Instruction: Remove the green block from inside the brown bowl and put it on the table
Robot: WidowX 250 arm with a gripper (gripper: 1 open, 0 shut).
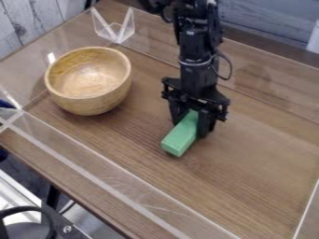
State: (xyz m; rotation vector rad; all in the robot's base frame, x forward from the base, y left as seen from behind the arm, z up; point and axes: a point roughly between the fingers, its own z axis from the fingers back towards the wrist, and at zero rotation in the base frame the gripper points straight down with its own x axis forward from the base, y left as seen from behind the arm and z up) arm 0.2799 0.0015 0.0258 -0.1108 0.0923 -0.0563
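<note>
**Ana:** Block (182,137) is outside the bowl (88,80), just as it was earlier. The bowl sits empty at the upper left, well apart from the action, nothing green inside it.

**Ben:** And the block's near end looks to be down on the table (249,177). Its far end runs up under the gripper (195,119), so I can't say whether it lies fully flat or is a touch tilted.

**Ana:** Gripper pointing straight down, jaws pressed in on the block's upper end. That reads as a pinch, not a release.

**Ben:** Agreed. So we're at the placing step, right at its tail. The lift and the carry look finished; what's left is letting go.

**Ana:** What does the next move call for, then?

**Ben:** My call: spread the jaws first, with no sideways drift, so the block settles where it is. Then rise straight up and clear of it.

**Ana:** Any snag?

**Ben:** If that far end is raised, the block could drop or rock a little as the jaws part. It's flat-sided, so I'd expect it to stay put and not roll. A finger dragging it on the way up is the other worry.

**Ana:** Plenty of bare table around it, at least.
</note>
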